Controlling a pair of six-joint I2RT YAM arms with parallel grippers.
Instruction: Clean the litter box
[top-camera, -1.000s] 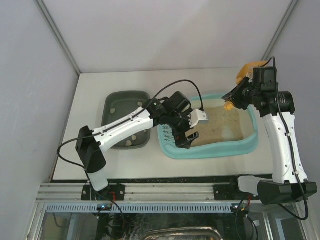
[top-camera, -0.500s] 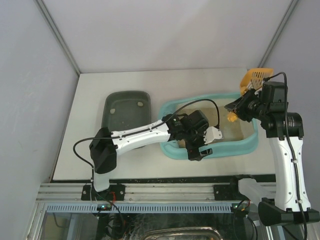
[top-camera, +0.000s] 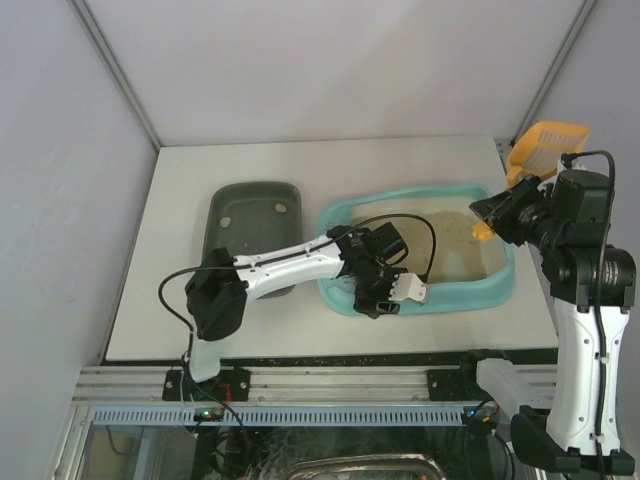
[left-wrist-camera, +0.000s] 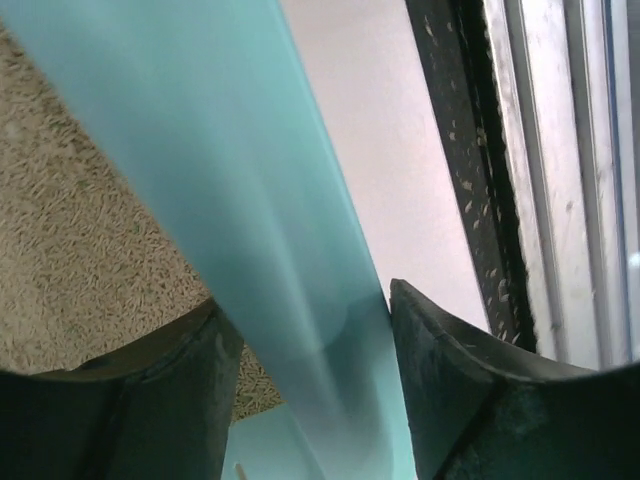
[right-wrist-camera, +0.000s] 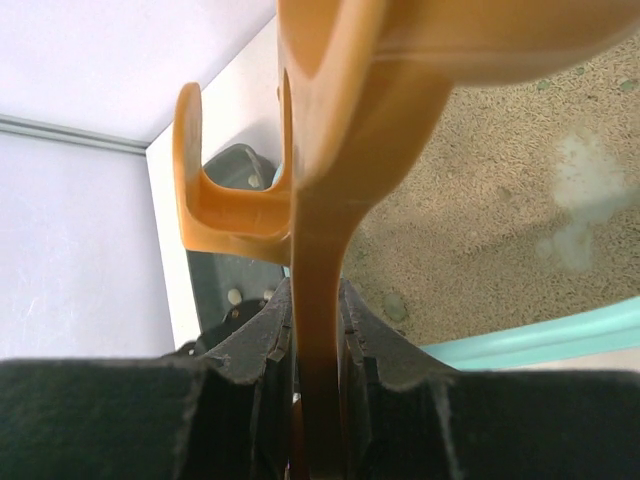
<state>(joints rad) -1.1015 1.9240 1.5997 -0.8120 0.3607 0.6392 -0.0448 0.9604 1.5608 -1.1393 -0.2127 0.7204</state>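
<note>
The litter box (top-camera: 470, 295) is smooth turquoise plastic with a soft sheen, filled with matt, grainy beige litter (top-camera: 455, 240). The orange scoop (right-wrist-camera: 340, 150) is glossy moulded plastic. The dark grey-green tray (top-camera: 250, 205) is duller plastic, and the desk (top-camera: 180, 290) a flat, matt off-white.
</note>
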